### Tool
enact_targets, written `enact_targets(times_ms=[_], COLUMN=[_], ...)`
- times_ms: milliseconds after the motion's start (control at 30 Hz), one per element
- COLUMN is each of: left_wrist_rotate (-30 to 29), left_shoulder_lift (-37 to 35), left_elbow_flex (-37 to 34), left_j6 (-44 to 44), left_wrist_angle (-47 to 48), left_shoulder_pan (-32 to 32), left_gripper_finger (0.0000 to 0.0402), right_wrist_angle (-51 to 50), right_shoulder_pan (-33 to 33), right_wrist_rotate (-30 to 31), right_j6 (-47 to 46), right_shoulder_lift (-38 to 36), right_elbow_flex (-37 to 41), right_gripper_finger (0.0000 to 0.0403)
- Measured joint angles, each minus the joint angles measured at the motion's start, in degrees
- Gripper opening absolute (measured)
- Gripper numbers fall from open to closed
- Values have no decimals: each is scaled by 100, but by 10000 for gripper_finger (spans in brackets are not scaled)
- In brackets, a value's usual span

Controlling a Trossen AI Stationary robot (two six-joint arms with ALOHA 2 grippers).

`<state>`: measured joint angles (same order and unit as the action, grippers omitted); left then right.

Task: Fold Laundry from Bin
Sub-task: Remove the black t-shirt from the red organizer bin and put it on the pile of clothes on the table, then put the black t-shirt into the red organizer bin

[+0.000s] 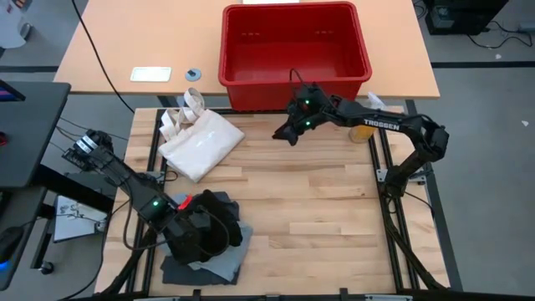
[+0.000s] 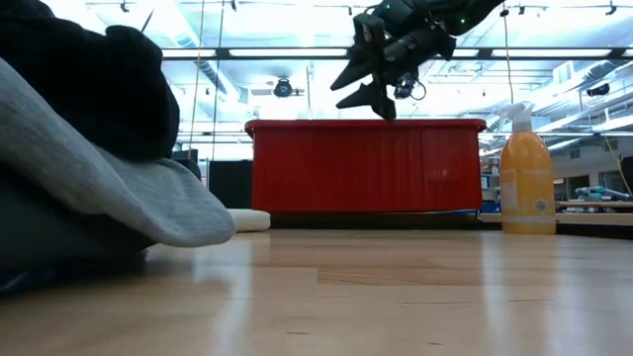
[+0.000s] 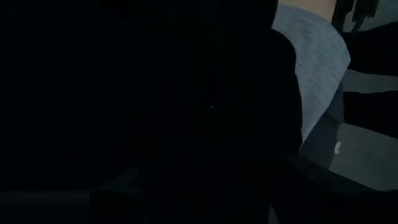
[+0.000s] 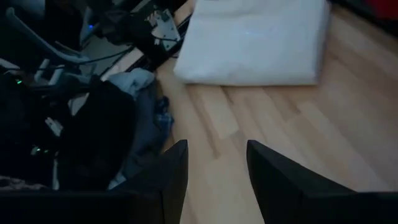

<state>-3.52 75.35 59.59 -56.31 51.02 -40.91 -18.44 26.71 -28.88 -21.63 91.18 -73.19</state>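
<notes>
**Laundry heaped at the near left, right under the left arm; right arm far off and empty**

At the near-left corner of the surface [image 1: 334, 251] lies the laundry [image 1: 205, 242]: a black piece on top, light grey and darker grey cloth spreading out beneath it toward the near edge. The left gripper [image 1: 194, 227] is down in this heap, so the cloth lies directly below and around its jaws. Those jaws are apart, not clamped on fabric; the left wrist view shows mostly dark cloth pressed close, with a grey fold beside it. The heap is bunched, with no clear long axis.

Just beyond the heap, toward the far left, sits the cream tote bag [image 1: 201, 142], apart from the clothes and near enough to hamper spreading.

At the far middle stands the red bin [image 1: 294, 46], empty as far as the view from above shows.

The right gripper [image 1: 288, 131] hangs in the air in front of the bin, jaws apart and holding nothing, well apart from the laundry. The left arm is plainly nearer. An orange spray bottle [image 2: 526, 183] stands at the far right.
</notes>
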Motion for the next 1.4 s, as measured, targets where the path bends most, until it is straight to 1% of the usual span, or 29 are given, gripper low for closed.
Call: enact_targets(times_ms=[100, 233, 300, 367, 467, 567, 633, 767, 900, 967, 1067, 1167, 1267, 1333, 1400], left_wrist_rotate=[-14, -6, 159, 508, 936, 898, 651, 148, -772, -1078, -1249, -1719, -2205, -2295, -2292], left_shoulder_lift=[0, 0, 2, 2, -52, -183, -242, -278, -247, -156, -32, 102, 298, 473, 665], left_elbow_flex=[0, 0, 0, 3, 99, 335, 511, 785, 746, 706, 621, 621, 631, 632, 629], left_j6=[12, 8, -2, -88, -298, -472, -599, -654, -636, -909, -1343, -1268, -638, -340, -316], left_wrist_angle=[18, -49, -127, -248, -76, 329, 599, 650, 511, 818, 1002, 614, 234, 267, 313], left_shoulder_pan=[-33, -140, -186, -187, -199, -324, -452, -896, -1608, -1936, -2290, -2396, -2371, -2282, -2165], left_gripper_finger=[251, 308, 336, 357, 371, 371, 368, 363, 355, 351, 346, 342, 336, 331, 324], right_wrist_angle=[-8, -8, -8, -6, -22, -94, -120, -78, -90, -91, -96, -100, -96, -93, -93], right_shoulder_pan=[-207, -459, -554, -623, -675, -669, -640, -649, -788, -862, -971, -1038, -1059, -1057, -1057], right_wrist_rotate=[109, 337, 427, 516, 548, 548, 618, 804, 959, 992, 1142, 1344, 1446, 1448, 1448], right_j6=[-114, -145, -210, -254, -354, -492, -583, -673, -673, -673, -673, -673, -697, -729, -735], right_shoulder_lift=[0, 0, 0, 0, 0, 0, 0, 0, 0, 0, 0, 0, 0, 0, 0], right_elbow_flex=[0, -1, 0, 0, 0, 0, 0, 0, 0, 0, 0, 0, 0, 0, 0], right_gripper_finger=[171, 171, 171, 171, 171, 171, 171, 171, 171, 171, 171, 171, 171, 171, 171])
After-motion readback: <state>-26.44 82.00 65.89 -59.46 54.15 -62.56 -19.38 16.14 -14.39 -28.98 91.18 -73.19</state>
